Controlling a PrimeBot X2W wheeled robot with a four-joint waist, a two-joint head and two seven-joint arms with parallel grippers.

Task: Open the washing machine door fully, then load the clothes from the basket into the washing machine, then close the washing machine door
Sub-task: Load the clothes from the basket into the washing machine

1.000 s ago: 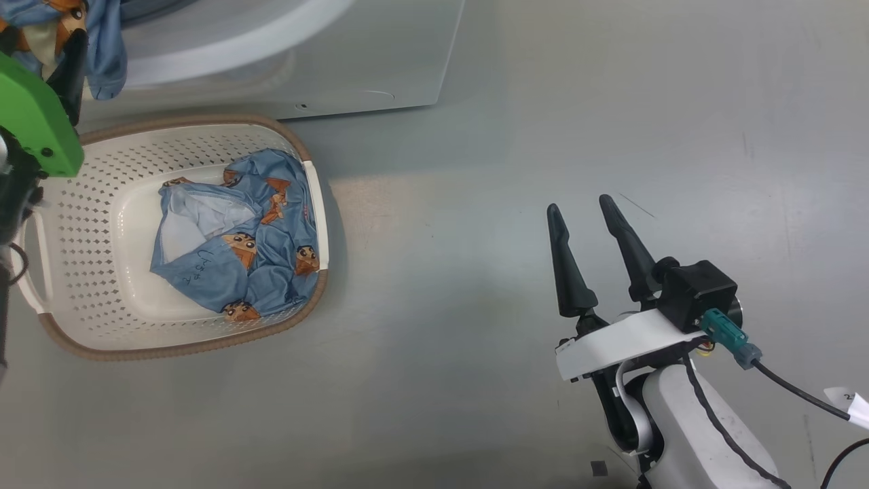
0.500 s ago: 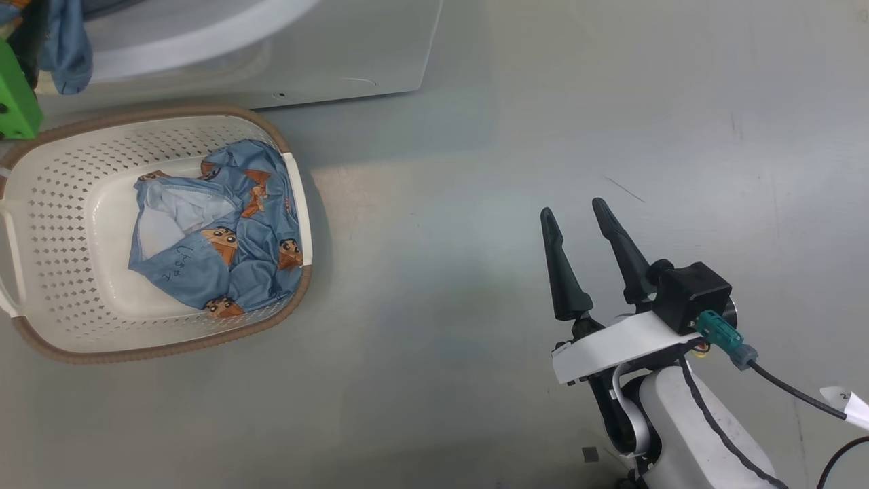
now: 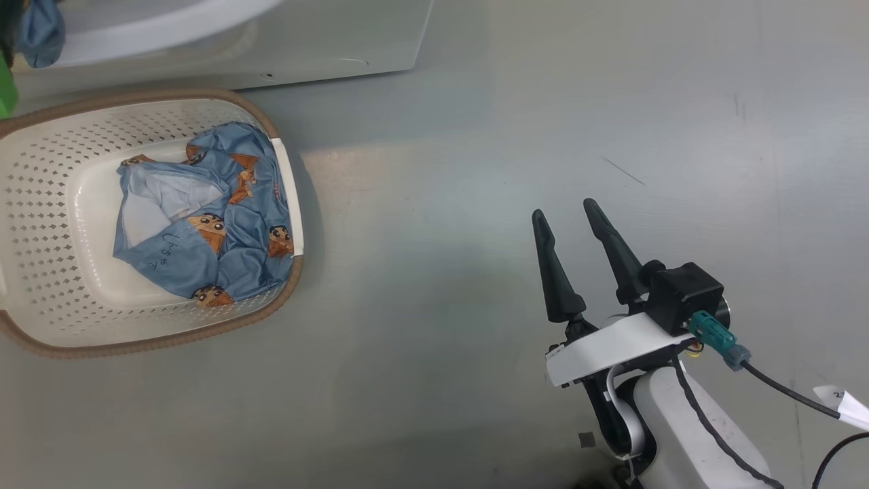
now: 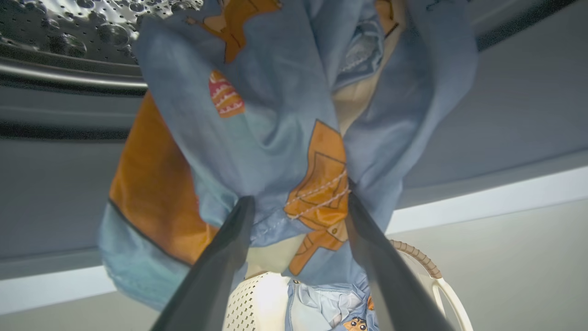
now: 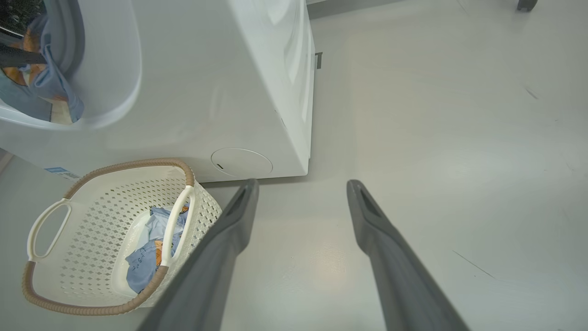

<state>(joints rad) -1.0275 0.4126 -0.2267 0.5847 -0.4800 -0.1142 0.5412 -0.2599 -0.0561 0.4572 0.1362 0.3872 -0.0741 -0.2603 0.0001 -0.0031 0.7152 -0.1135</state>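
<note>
One of the light blue clothes [image 4: 275, 115] hangs over the lower lip of the washing machine [image 5: 206, 92] opening, below the steel drum [image 4: 69, 27]. My left gripper [image 4: 298, 195] stands open there, its fingers wide apart with the fabric lying loosely between the tips. Another piece of the clothes [image 3: 217, 231] lies in the cream basket [image 3: 136, 346] on the floor in front of the machine. My right gripper [image 3: 563, 210] is open and empty over bare floor, well right of the basket. The washing machine door is out of view.
Grey floor [image 3: 475, 136] spreads to the right of the machine and basket. A green part of my left arm [image 3: 5, 95] shows at the head view's left edge. A cable with a teal plug [image 3: 713, 336] runs from my right wrist.
The head camera has moved, so the basket and machine sit further left and higher in the view. The green arm part has almost left the frame. The right gripper stays open.
</note>
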